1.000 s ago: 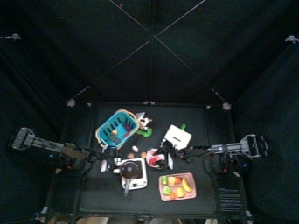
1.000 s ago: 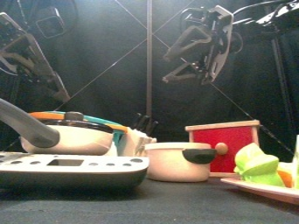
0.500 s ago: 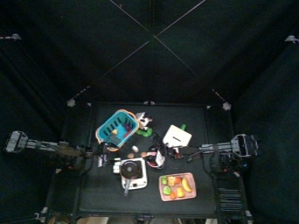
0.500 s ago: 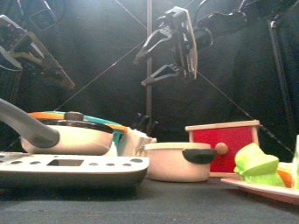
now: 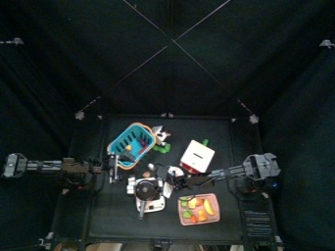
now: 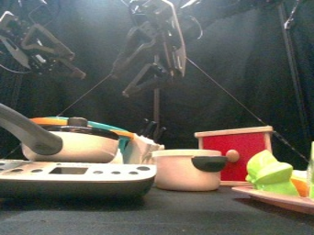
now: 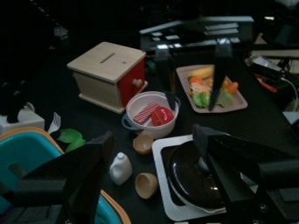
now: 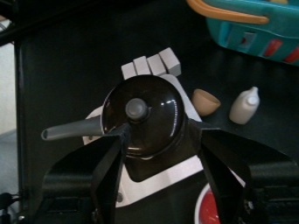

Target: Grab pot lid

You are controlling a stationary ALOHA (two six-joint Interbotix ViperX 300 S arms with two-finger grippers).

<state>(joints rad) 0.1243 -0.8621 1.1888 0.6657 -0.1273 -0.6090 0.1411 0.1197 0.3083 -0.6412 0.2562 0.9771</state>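
Tabletop: pot lid (image 8: 149,116) lies below right pincer (image 8: 158,179).

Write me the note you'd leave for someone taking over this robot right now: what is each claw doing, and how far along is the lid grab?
Right gripper: jaws open, hovering above the pot lid, not touching it.
Left gripper: open, empty, at the table's left side.
Lid sits on the black pan, which stands on the toy stove.
Done: right arm lined up over the lid.
Left: lower, close on the knob, lift.
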